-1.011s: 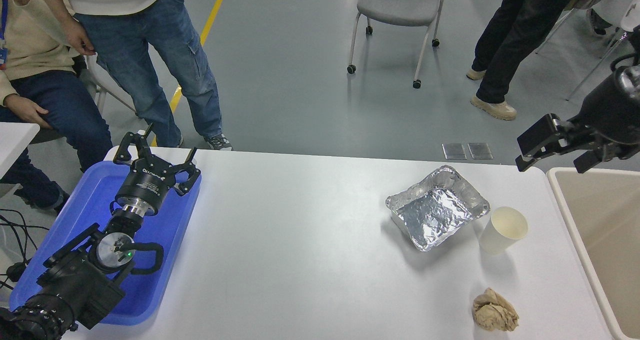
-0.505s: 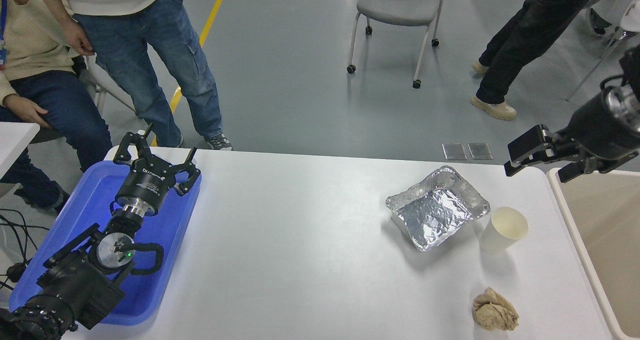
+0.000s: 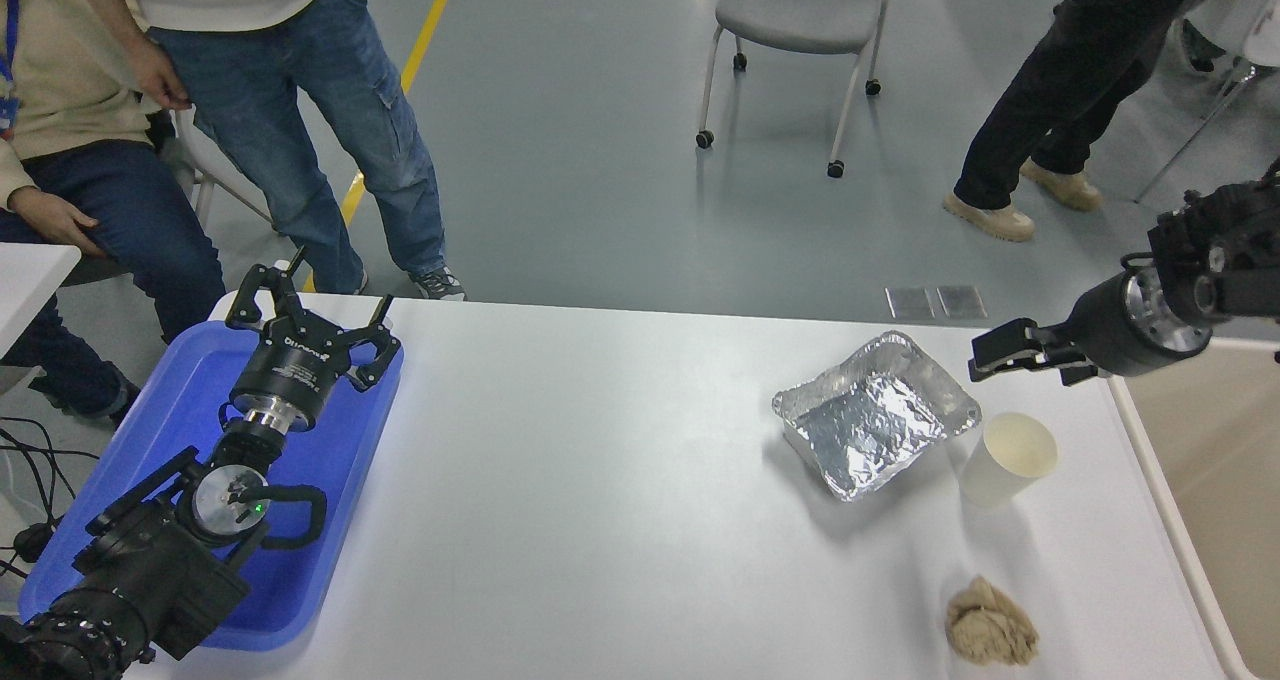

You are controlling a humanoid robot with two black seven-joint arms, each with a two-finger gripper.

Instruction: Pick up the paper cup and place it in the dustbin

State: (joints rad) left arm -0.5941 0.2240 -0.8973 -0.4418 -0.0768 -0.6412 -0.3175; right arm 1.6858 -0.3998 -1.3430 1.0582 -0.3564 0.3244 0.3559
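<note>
The paper cup [image 3: 1008, 458] stands upright on the white table [image 3: 600, 500], just right of the foil tray. The beige dustbin [image 3: 1162, 500] is at the table's right edge and only partly in view. My right gripper [image 3: 1022, 365] comes in from the right edge. It is open and empty, and hovers above and behind the cup, near the foil tray's far right corner. My left gripper [image 3: 310, 312] is open and parked over the blue tray at the lower left.
A crinkled foil tray [image 3: 875, 415] lies left of the cup. A crumpled brown paper ball [image 3: 990, 622] lies near the front edge. A blue plastic tray [image 3: 340, 460] sits under the left arm. People stand and sit at the far left [image 3: 290, 110] and walk at the far right [image 3: 1060, 90].
My right gripper has moved left and down from over the dustbin's far corner toward the cup and foil tray, and has turned. The person at far right has stepped. The cup has not moved.
</note>
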